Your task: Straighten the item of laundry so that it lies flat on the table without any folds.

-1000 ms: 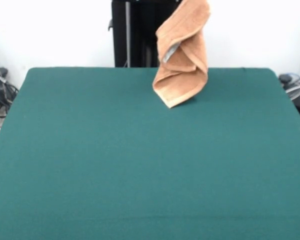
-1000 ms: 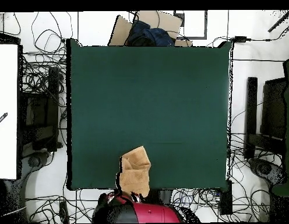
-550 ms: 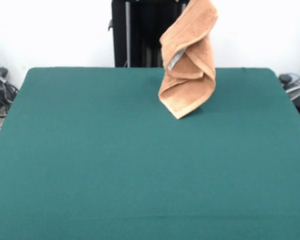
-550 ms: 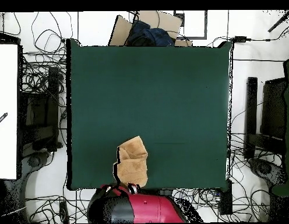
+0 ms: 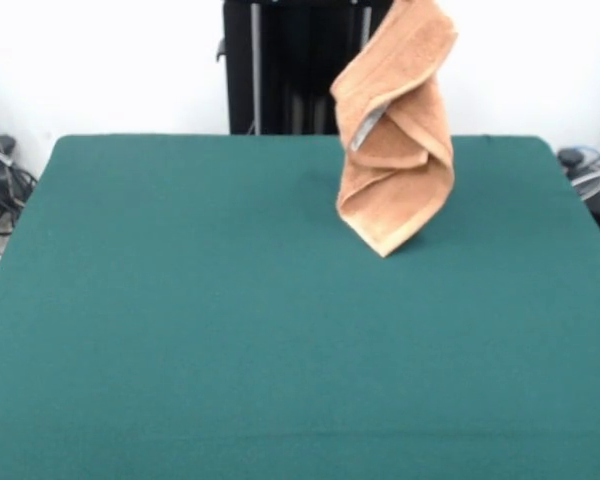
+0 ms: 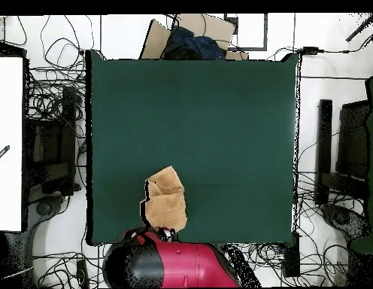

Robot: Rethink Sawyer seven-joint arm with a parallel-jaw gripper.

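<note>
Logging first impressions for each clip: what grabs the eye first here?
The peach-tan towel hangs folded and twisted from above the front view's top edge, its lowest corner at or just above the green table, right of centre towards the far side. Overhead, the red and black arm sits at the bottom edge beside it.

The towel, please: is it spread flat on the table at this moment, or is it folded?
Folded and hanging, not flat. The towel drapes downward in overlapping folds from the picture's top edge, its lowest corner pointing at the green table.
</note>
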